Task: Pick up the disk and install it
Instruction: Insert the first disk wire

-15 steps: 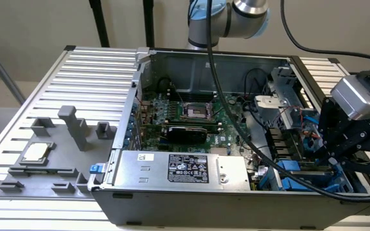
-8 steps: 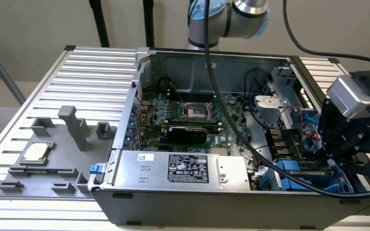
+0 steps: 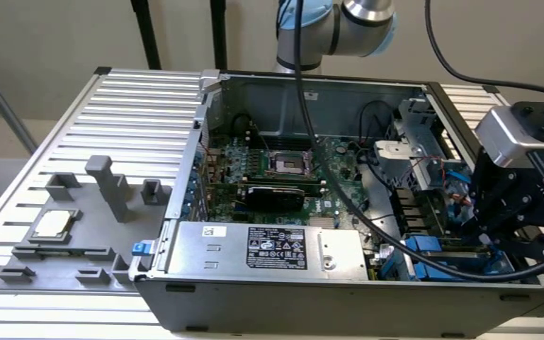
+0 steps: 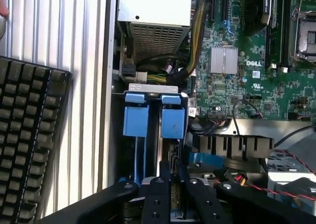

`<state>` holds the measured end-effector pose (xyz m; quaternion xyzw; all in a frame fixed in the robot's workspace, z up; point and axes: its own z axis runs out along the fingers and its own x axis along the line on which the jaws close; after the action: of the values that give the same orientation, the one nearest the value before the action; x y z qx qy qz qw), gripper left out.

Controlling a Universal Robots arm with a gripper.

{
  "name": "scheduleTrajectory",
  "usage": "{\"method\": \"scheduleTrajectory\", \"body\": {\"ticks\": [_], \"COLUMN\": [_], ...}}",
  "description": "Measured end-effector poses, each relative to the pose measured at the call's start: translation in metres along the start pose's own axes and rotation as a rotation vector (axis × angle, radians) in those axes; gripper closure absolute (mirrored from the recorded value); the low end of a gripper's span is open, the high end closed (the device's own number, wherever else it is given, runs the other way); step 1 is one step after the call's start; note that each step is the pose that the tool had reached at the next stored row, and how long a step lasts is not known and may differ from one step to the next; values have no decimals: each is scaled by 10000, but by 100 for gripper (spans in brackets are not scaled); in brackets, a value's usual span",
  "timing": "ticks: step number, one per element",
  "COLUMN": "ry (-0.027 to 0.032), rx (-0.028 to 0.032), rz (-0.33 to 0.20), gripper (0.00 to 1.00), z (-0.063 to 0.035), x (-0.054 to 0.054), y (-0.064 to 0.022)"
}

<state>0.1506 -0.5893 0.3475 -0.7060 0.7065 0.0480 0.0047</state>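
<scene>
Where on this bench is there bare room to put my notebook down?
Bare ribbed tabletop lies between the grey fixture tray and the table's far edge, beside the computer case. A narrow strip runs between keyboard and case. Crowded: the drive corner under the claw, with blue carriers and cables.

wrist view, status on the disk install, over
gripper low at the drive bay, in line with the disk. disk in bay beside a second blue carrier. black cable connectors close alongside, none across the path.
</scene>
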Motion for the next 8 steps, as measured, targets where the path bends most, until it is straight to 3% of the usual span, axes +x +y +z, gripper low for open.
{"method": "scheduleTrajectory", "body": {"ticks": [4, 8], "ry": [6, 125], "rx": [29, 39], "rz": [416, 486], "gripper": [83, 83], "z": [13, 29], "x": [1, -31], "y": [-1, 0]}}
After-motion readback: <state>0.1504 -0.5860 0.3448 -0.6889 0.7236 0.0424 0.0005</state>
